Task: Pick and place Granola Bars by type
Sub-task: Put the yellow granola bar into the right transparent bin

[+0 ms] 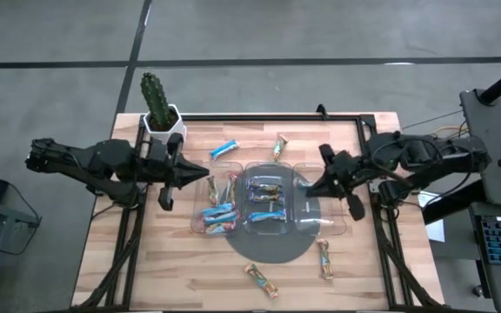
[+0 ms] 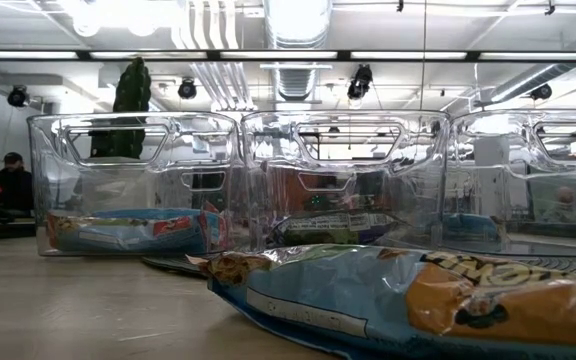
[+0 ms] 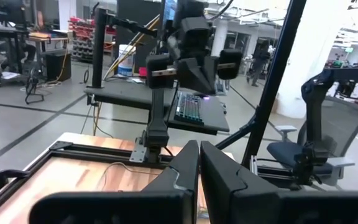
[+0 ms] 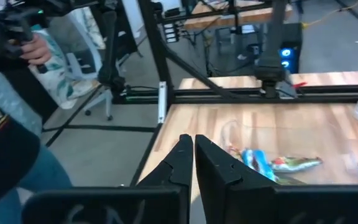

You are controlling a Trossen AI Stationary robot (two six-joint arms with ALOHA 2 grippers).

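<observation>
A clear three-compartment tray stands mid-table on a grey round mat. Its left compartment holds blue granola bars, its middle one darker bars. Loose bars lie on the wood: a blue one and a multicoloured one at the far side, two more near the front edge. One of these fills the low view's foreground. My left gripper hovers shut left of the tray, above the table. My right gripper hovers shut over the tray's right part. Neither holds anything.
A cactus in a white pot stands at the table's far left corner. A black frame runs along the far edge and both sides. A person's hand shows beyond the table in the right wrist view. Bare wood lies at the front left.
</observation>
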